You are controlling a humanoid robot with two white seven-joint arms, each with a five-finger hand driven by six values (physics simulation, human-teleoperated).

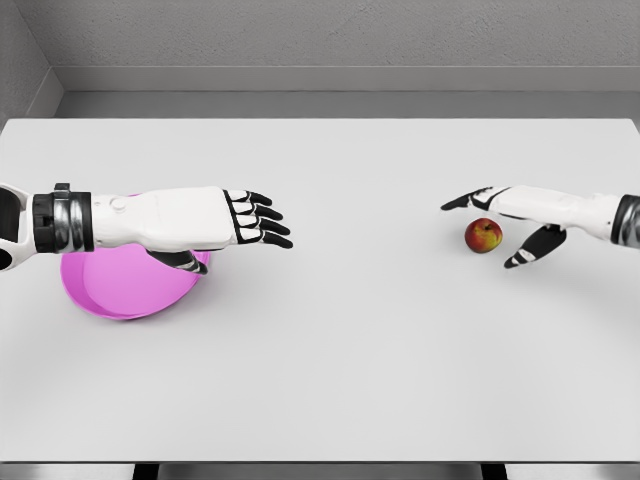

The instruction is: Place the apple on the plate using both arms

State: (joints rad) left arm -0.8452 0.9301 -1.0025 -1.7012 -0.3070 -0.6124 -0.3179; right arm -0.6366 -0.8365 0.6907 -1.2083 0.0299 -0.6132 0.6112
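A red and yellow apple rests on the white table at the right. My right hand is spread open around it, with fingers behind the fruit and the thumb in front, not closed on it. A pink plate lies at the left of the table. My left hand hovers over the plate's far right side with its fingers stretched out flat, holding nothing. The left forearm covers the plate's back rim.
A grey wall and floor strip run behind the table's far edge. The table's near edge crosses the bottom of the view.
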